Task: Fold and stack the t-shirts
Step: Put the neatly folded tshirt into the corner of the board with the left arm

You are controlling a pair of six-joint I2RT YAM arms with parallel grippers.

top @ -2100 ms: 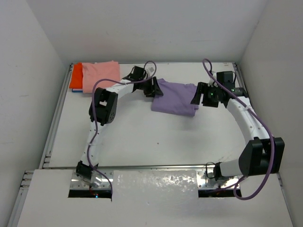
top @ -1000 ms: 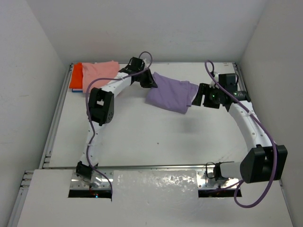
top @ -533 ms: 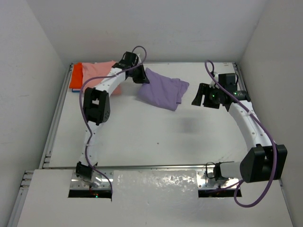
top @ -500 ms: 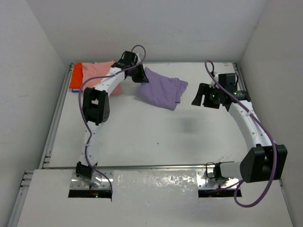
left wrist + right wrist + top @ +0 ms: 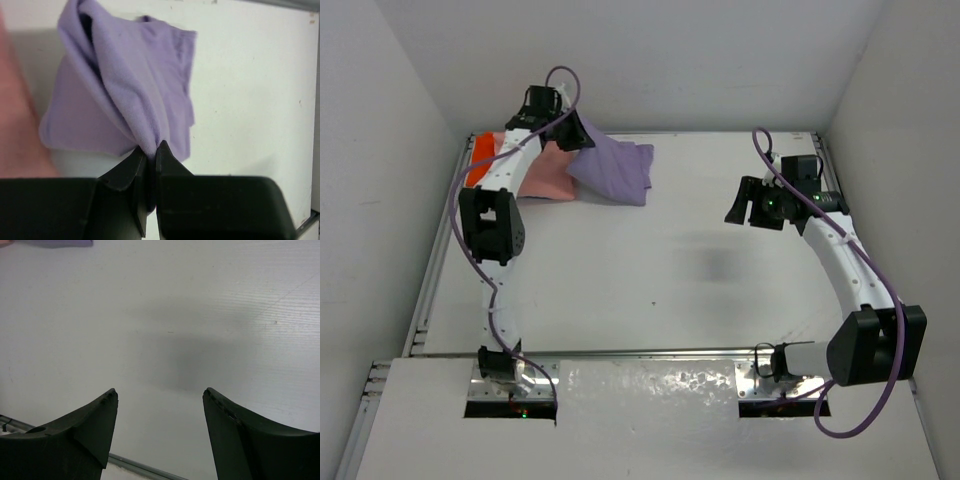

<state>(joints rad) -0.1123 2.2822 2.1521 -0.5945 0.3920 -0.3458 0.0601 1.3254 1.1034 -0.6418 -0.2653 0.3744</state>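
orange shirt [image 5: 477, 165] at far-left back of table [image 5: 650, 290], mostly under pink shirt [image 5: 550, 178]. just right of that, left gripper [image 5: 576, 138] up over the pile, clamped tight on a bunched fold of purple shirt [image 5: 618, 172]. purple draped down from the pinch, left edge touching pink, rest spread on table. wrist view: fold squeezed between the black fingers [image 5: 125, 175]. far right, right gripper [image 5: 735, 208] spread wide, holding nothing, above table, well apart from shirts.
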